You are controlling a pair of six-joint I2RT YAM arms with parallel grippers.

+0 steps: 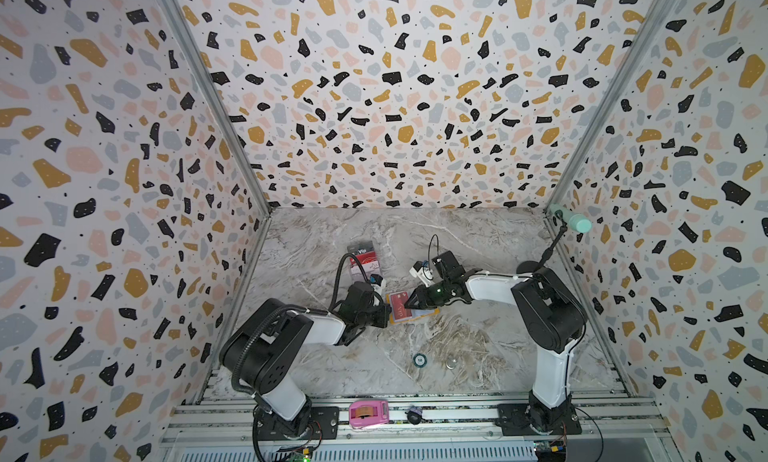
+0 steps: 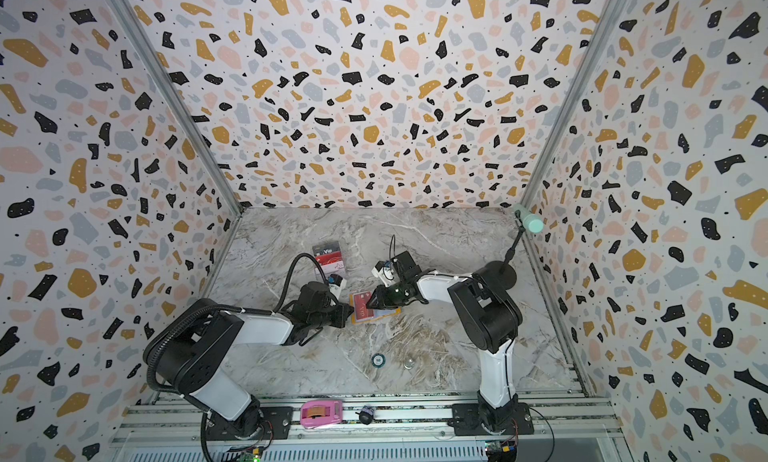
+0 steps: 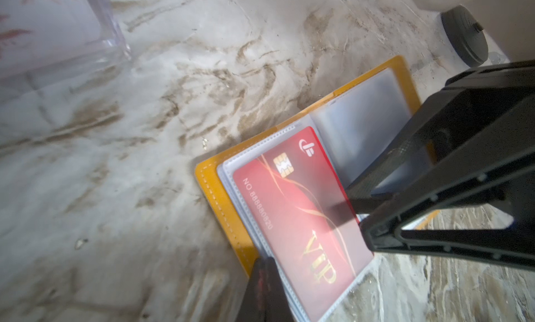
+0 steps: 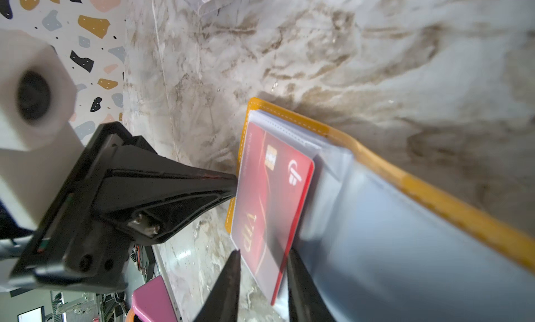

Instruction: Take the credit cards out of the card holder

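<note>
- In both top views the card holder [image 1: 428, 314] [image 2: 390, 313] lies open in the middle of the table [image 1: 478, 239], between the two arms. One red card [image 1: 401, 304] shows inside it. The left gripper [image 1: 387, 314] meets its left edge and the right gripper [image 1: 409, 300] reaches over from the right. The fingertips are too small to read here.
- In a top view, a clear stand [image 1: 363, 258] farther back holds one black card [image 1: 362, 250] lettered "Vip". Something red and white sits below it, too small to count, and a cable crosses the stand's lower part.
- Left wrist: the left gripper [image 3: 266, 280] is cut off by the frame, its two fingers pressed together on the card holder [image 3: 214, 190] at its yellow border. The red card [image 3: 298, 219] lies partly in a clear sleeve. The right gripper [image 3: 354, 210] covers one long edge of it.
- Right wrist: the right gripper [image 4: 263, 265] has two fingers standing apart, with the end of the red card [image 4: 269, 196] between them. Whether they pinch it cannot be told. The left gripper [image 4: 233, 184], closed to a point, touches the card holder [image 4: 434, 196] at its edge. The far page is blurred.
</note>
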